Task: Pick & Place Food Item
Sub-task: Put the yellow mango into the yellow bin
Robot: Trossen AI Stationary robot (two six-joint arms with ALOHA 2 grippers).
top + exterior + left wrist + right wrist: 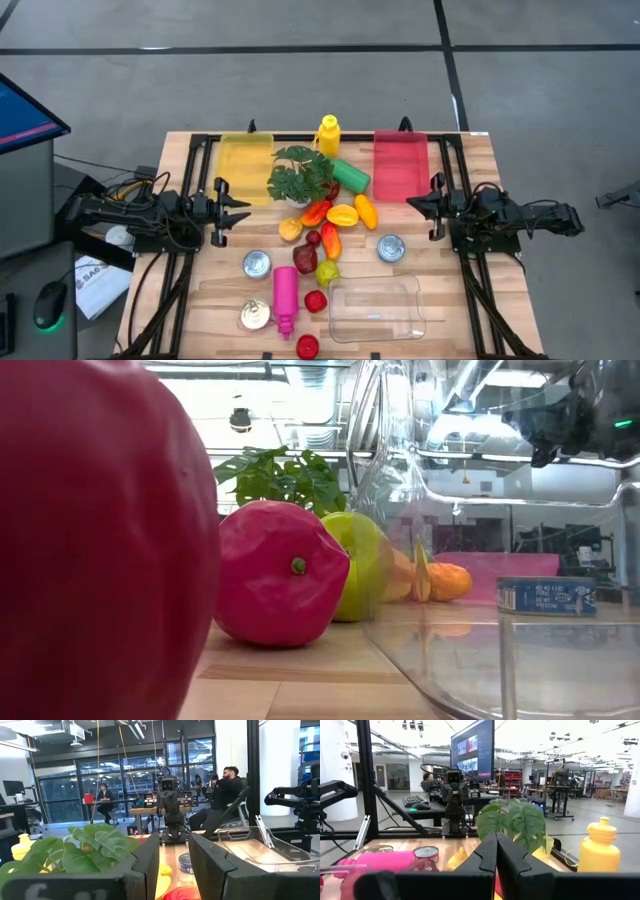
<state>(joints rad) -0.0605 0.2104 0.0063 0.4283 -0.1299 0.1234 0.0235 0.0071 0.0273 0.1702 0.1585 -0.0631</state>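
I see the left gripper [243, 210] slightly open, empty, left of the plant [298, 175]; right gripper [412, 205] closed, empty, opposite

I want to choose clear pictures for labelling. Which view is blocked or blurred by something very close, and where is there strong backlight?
Low view: a big red food item sits right at the lens, out of focus, covering the left part; the clear container distorts what lies behind it. Right wrist view: bright ceiling light washes out the top. High view: even light, sharp.
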